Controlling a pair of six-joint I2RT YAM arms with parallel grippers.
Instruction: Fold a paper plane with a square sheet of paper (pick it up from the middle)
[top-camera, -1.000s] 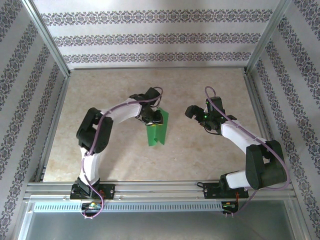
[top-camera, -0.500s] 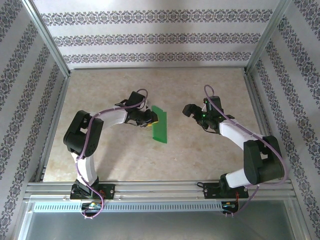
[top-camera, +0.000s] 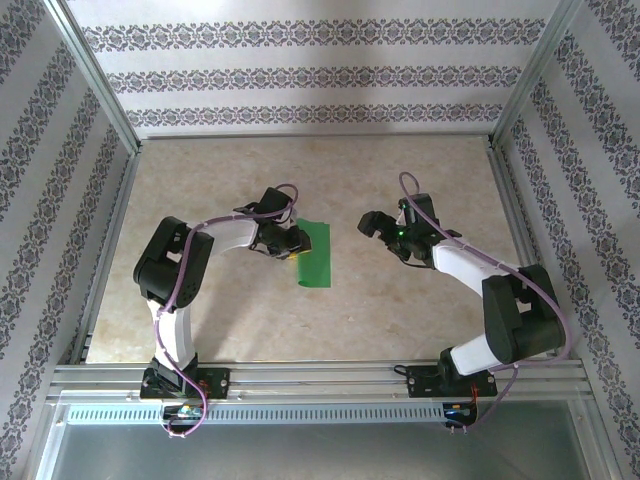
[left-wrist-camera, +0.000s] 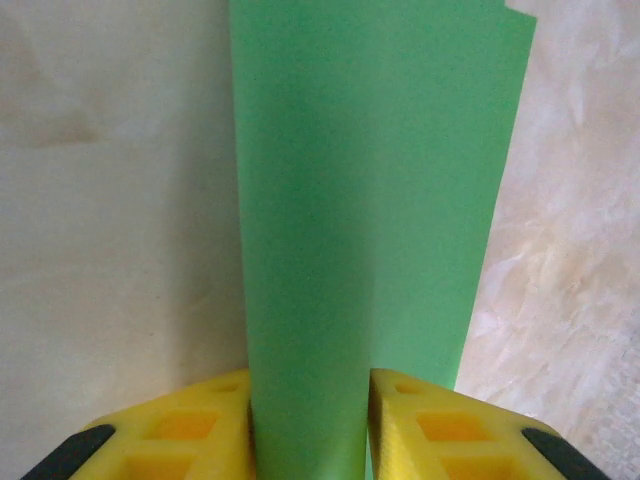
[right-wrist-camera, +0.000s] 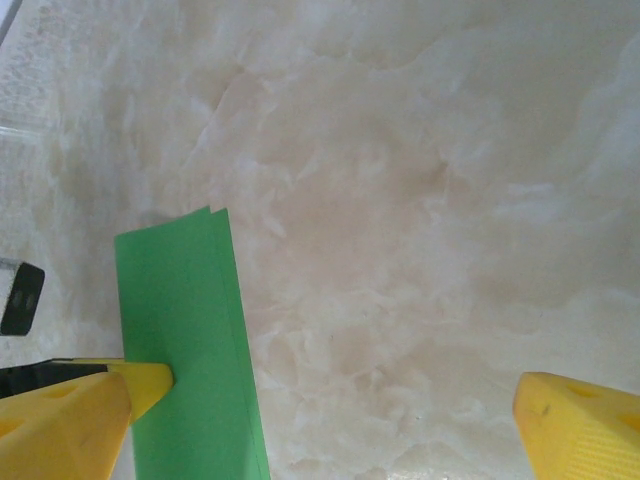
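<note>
In the left wrist view we are losing the green sheet (left-wrist-camera: 370, 200) past the top and bottom edges. The bottom edge is also cropping the yellow fingers (left-wrist-camera: 190, 430) of the left claw (left-wrist-camera: 308, 405). We are failing to tell whether they are pinching the sheet or merely flanking it (in the top view that claw is showing too small to settle it, and it is covering the sheet's left edge). In the right wrist view the frame is cutting both fingers of the right claw (right-wrist-camera: 345, 385), and the sheet is running off the bottom.
</note>
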